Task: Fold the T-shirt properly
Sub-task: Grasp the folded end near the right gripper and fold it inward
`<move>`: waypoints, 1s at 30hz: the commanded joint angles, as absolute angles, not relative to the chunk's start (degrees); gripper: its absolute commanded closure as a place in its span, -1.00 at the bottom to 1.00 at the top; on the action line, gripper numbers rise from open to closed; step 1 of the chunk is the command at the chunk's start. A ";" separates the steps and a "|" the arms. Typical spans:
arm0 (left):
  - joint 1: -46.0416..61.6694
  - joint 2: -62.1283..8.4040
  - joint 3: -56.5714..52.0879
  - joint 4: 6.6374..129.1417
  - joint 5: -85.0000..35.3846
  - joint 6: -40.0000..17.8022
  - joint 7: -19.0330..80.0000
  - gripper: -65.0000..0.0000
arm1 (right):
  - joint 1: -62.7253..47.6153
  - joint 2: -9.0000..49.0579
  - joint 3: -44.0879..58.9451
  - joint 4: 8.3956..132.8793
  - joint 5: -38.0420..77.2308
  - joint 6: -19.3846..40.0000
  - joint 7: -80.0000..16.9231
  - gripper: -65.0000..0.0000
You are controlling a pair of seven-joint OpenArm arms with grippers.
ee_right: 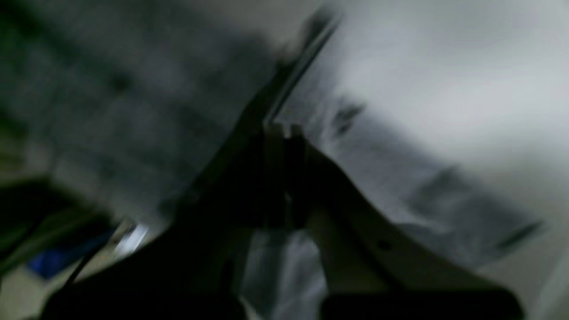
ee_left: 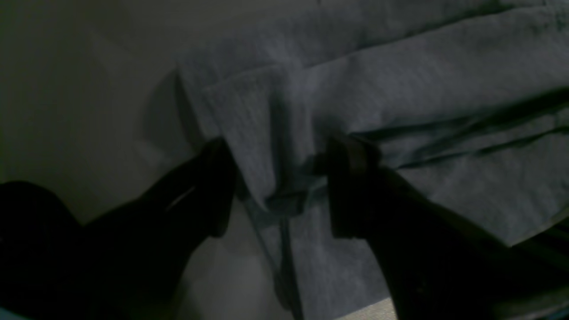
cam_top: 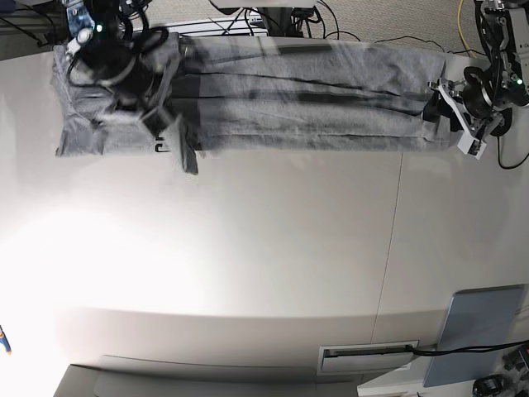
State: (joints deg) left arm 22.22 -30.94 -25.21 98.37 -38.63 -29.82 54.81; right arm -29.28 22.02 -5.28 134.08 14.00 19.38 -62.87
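Table [cam_top: 248, 273]: pale surface filling the base view, brightly lit toward 8 o'clock.
T-shirt [cam_top: 314, 107]: grey, folded into a long band across the 12 o'clock edge of the table, reaching from 10 to 2 o'clock; a bit of black lettering shows near its left end in the base view.
Pad [cam_top: 483, 331]: flat grey-blue rectangle at 4 o'clock, well apart from the T-shirt; neither wrist view shows it.
Right gripper [ee_right: 284, 129]: jaws pressed together, with a thin edge of T-shirt cloth pinched between the tips, though its wrist view is blurred; the base view places it at 10 o'clock.
Left gripper [ee_left: 278, 186]: jaws half open, straddling a bunched T-shirt corner, one finger [ee_left: 351, 178] touching cloth; at 2 o'clock.
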 commanded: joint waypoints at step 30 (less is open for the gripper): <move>22.06 -32.05 -25.69 99.18 -39.24 -28.71 54.04 -0.03 | -34.89 22.57 -4.62 135.00 16.80 32.73 -65.41 0.40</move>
State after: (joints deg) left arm 22.22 -30.98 -25.21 98.35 -38.63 -28.84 54.81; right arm -34.87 22.04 -4.93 133.99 16.32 32.67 -66.59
